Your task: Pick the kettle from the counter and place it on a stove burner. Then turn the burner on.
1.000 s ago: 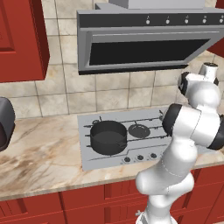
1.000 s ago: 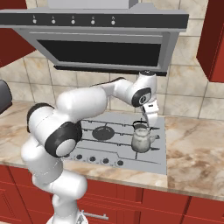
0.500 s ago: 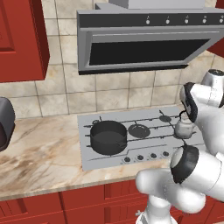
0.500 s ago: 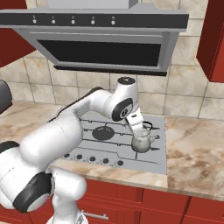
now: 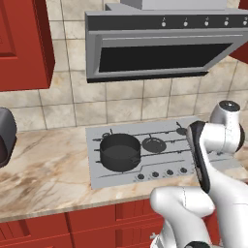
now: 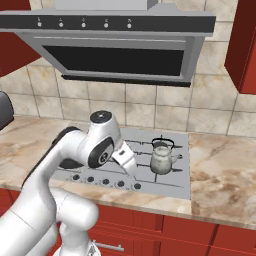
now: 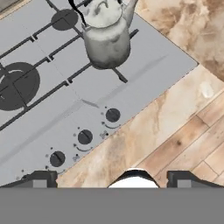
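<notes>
Kettle [image 7: 107, 37] stands upright on your cooktop's [image 7: 144, 57] grate, upper centre of the hand view. Your end effector [image 7: 111, 178], fingers spread wide and holding nothing, sits bottom centre, over the worktop [image 7: 131, 135] edge.

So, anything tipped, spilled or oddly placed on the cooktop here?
Nothing stands out. The kettle stands upright on the grate at the right end of the cooktop, the pot sits level on the left, and the open gripper hangs clear above the knobs.
</notes>
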